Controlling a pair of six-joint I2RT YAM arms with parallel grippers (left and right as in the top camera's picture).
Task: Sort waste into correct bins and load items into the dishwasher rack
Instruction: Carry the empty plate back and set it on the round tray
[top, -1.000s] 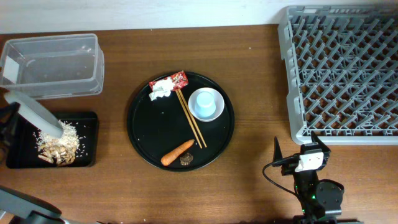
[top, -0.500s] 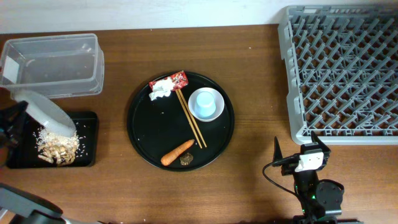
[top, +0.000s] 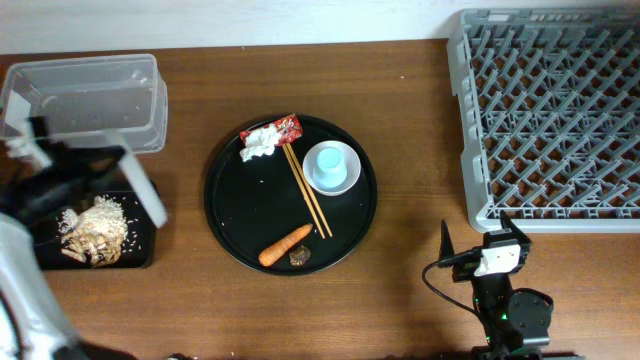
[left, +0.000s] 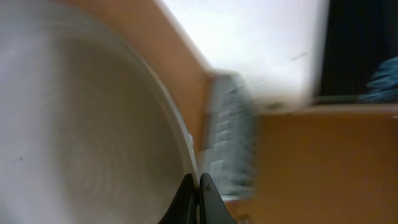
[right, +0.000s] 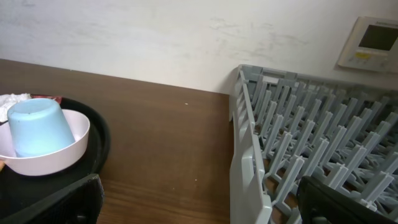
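My left gripper (top: 112, 165) is shut on the rim of the pale grey-white dish (top: 143, 190), which it holds on edge over the flat black tray (top: 145, 195). In the left wrist view the dish (left: 81, 124) fills the left side and my gripper (left: 198, 199) pinches its rim. Rice-like scraps (top: 95, 225) lie in the flat tray. On the round black tray (top: 235, 210) are the light blue cup (top: 330, 160) in a white bowl, chopsticks (top: 306, 190), carrot (top: 285, 245), brown lump (top: 300, 257), tissue (top: 260, 143) and red wrapper (top: 287, 126). My right gripper (top: 480, 248) stands open and empty beside the rack (top: 550, 110).
The clear plastic box (top: 85, 105) stands at the back left, just behind the flat tray. In the right wrist view the cup (right: 37, 127) is at the left and the rack's near wall (right: 249, 174) at the right, with bare wood between.
The left arm has swung the dish up and to the right, from tilted low over the flat tray to standing on edge at its right side. The right arm has not moved.
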